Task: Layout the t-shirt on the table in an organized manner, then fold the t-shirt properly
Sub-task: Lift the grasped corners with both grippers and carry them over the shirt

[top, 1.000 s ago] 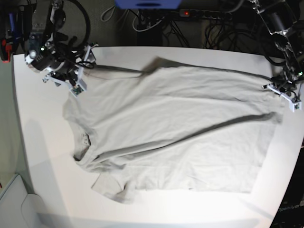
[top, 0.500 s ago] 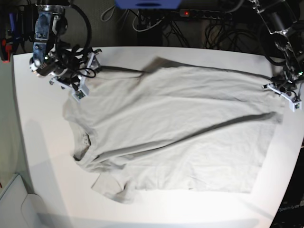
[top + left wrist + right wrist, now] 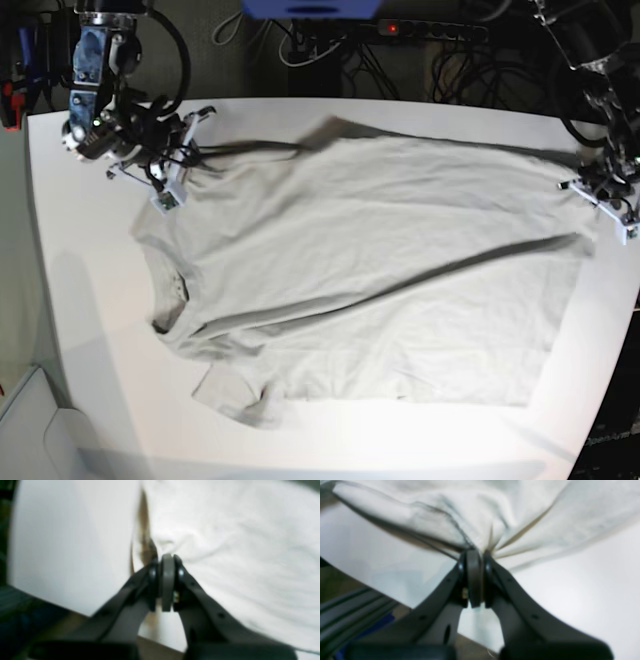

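Nearest the lower edge of the base view, the plain light grey-beige short-sleeved cotton t-shirt [image 3: 370, 275] lies spread across the large smooth matte white tabletop [image 3: 90, 330], its lower sleeve bunched at the bottom left of the cloth and its collar toward the left; this near part looks unchanged from a second ago, with one long diagonal crease running across the body. Further back, at the right edge of the frame, the left gripper [image 3: 612, 205] sits on the hem corner with its jaws pressed shut on the t-shirt, as it did a second ago; its wrist view shows the pads together with a small tuck of cloth gathered at their tip. The change is at the far upper left: the right gripper [image 3: 178, 172], which stood with jaws spread over the upper sleeve a second ago, has now clamped shut on the t-shirt, and its wrist view shows folds of fabric fanning out from the closed pads. The sleeve cloth there now looks pulled into a tight dark ridge toward those jaws. For the task, this probably means both far corners are held at once, so the layout step can go on with a stretch or lift to flatten the crease; folding has not begun.
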